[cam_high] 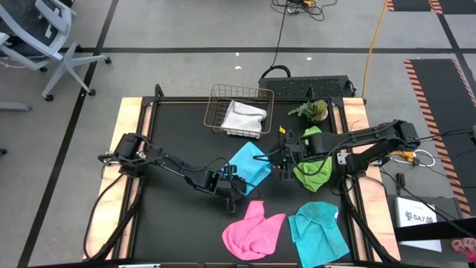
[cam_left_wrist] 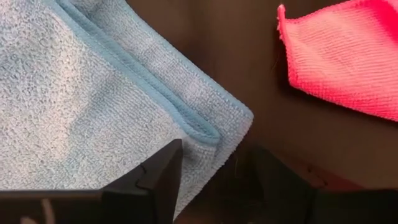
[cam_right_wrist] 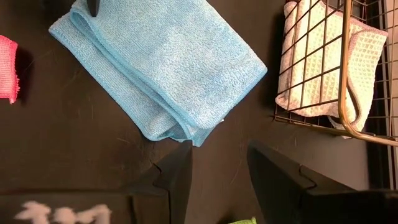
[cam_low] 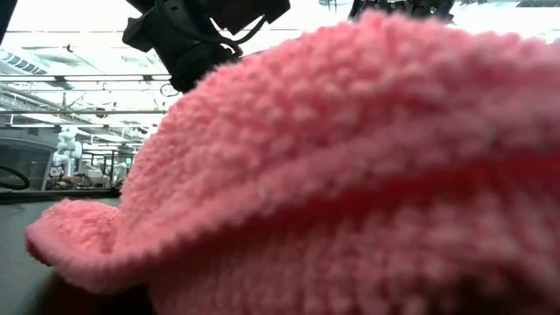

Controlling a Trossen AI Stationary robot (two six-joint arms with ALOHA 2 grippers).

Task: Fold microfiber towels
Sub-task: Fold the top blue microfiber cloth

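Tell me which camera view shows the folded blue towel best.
The right wrist view: most of the folded blue towel shows, with its layered edges. The high view shows it small, the left wrist view only one corner, the low view nothing of it.

Black table (cam_high: 178, 141) with wooden side strips filling the frame's centre. Lying on it: folded blue towel (cam_high: 249, 164) at centre, pink towel (cam_high: 253, 231) at lower centre, second blue towel (cam_high: 320, 231) lower right, green towel (cam_high: 313, 171) right of centre. Standing along the upper edge: wire basket (cam_high: 223, 104), plant (cam_high: 311, 111).
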